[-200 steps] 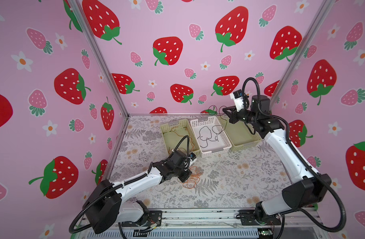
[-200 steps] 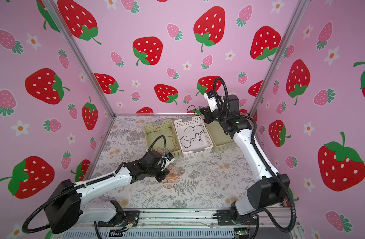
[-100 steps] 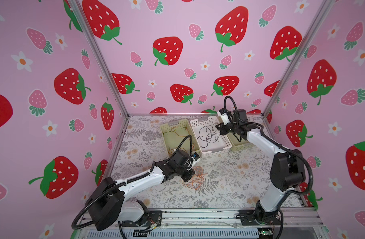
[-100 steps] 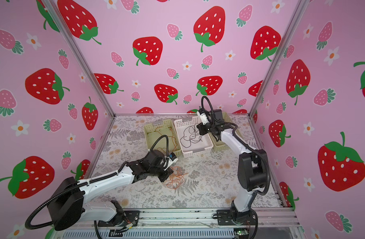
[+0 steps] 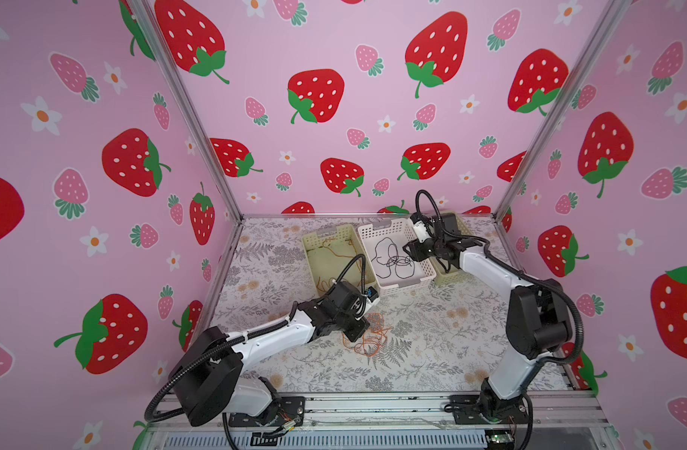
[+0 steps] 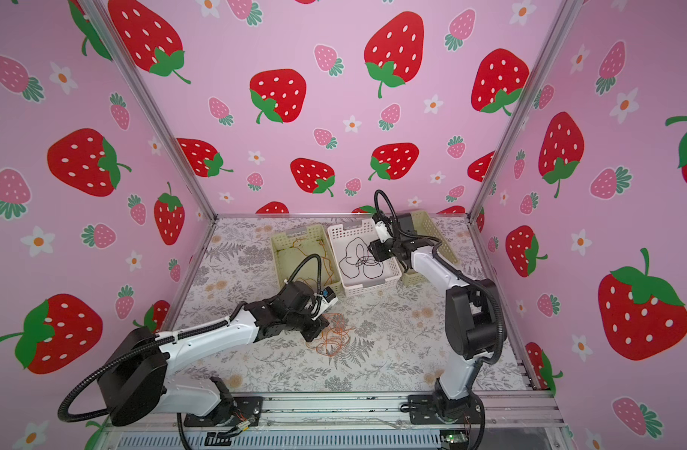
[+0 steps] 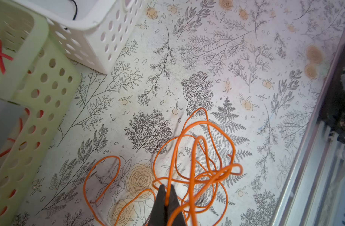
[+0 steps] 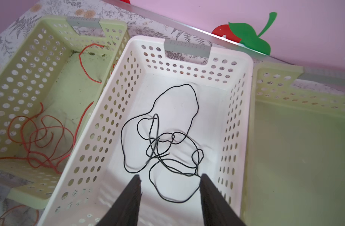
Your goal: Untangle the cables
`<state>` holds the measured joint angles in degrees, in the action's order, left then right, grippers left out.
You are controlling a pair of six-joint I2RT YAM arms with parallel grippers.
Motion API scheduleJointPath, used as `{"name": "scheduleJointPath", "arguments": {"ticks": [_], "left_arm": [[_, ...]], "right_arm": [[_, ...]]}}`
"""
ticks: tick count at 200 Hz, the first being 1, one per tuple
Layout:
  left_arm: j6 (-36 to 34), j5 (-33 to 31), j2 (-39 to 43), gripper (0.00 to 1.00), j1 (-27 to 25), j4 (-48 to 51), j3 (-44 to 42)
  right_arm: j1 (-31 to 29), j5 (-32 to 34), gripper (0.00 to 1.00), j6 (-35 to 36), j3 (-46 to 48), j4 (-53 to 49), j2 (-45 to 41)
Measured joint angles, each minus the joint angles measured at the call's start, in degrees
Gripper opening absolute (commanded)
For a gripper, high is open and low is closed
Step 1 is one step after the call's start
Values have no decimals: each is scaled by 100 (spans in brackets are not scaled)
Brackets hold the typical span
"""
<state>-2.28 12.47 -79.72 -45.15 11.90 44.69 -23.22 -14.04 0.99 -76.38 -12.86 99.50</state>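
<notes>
One orange cable (image 7: 234, 168) inside left claw (image 7: 167, 188)

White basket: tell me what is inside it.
Inside the white basket lies one loose black cable, tangled in loops on its floor. Nothing else shows. The open right gripper hides the near end of the floor.

We log a left green basket (image 5: 307, 253), a white basket (image 5: 408, 284) and a right green basket (image 5: 449, 277), side by side on the floral mat (image 5: 431, 343).
</notes>
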Motion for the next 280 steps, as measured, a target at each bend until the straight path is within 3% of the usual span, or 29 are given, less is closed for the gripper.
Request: {"name": "scheduleJointPath", "arguments": {"ticks": [45,62,112,169,221,280], "left_arm": [[101,-55,-216,40,-184,4,339],[79,-68,-216,46,-262,13,431],[166,-592,201,46,-345,518,538],[1266,-1189,1196,43,219,1025,-48],[2059,-1241,501,42,463,1239,-164],[2149,-1196,-144,41,566,1191,-101]], "right_arm": [[-4,284,66,-15,706,-450,-1567],[-35,295,66,-79,1180,-621,-2179],[-560,61,61,-221,2404,-1110,-3119],[-1620,-96,55,-153,2839,-946,-2767],[-2260,11,52,44,2839,-527,-2002],[-2594,151,52,319,2848,-238,-1626]]}}
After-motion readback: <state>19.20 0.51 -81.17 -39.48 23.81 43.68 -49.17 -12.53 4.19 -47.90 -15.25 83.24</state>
